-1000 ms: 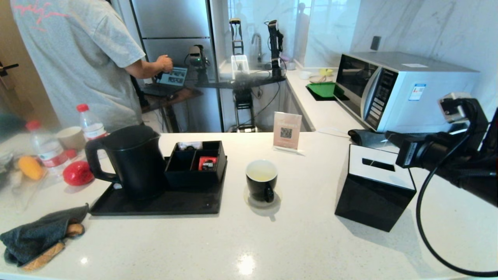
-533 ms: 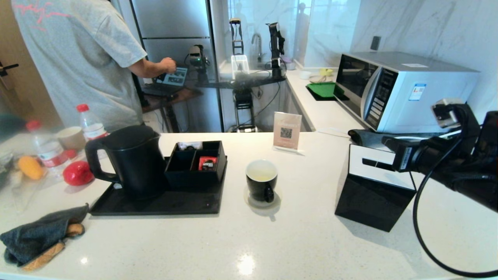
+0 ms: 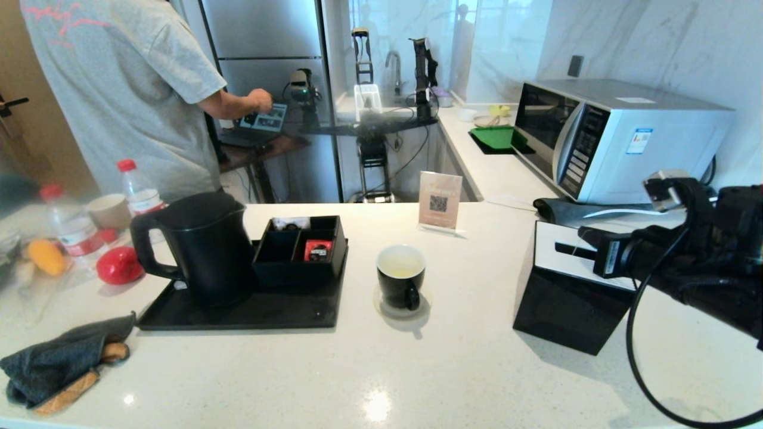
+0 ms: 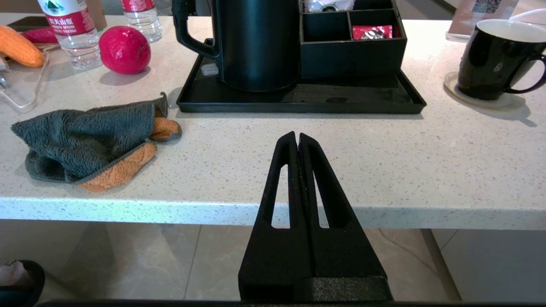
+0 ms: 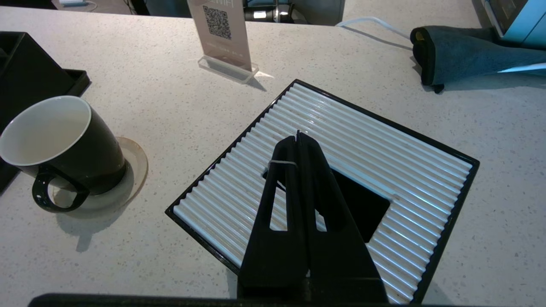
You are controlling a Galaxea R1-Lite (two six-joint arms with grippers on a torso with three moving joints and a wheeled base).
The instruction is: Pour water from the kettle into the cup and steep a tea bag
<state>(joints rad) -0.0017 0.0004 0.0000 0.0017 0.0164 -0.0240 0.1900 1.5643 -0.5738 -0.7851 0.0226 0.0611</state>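
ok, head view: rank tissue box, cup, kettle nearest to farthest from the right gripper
Right gripper is shut, at the counter's right.
1. Tissue box: right under the gripper.
2. Cup: mid-counter, to the gripper's left.
3. Kettle: far left, on the black tray.

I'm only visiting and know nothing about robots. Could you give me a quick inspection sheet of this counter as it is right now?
Surface: pale speckled counter.
Job's things: kettle upright on black tray; cup on a coaster, pale water inside; tea bag not seen.
Clutter: tissue box, QR sign, grey-orange cloth, red-capped bottles, red fruit.
Grippers: right gripper above the tissue box, fingers shut, a thin white strand across one; left gripper before the counter edge, fingers shut.
Cables: black cable looping from the right arm.
Surroundings: person at a laptop; microwave.
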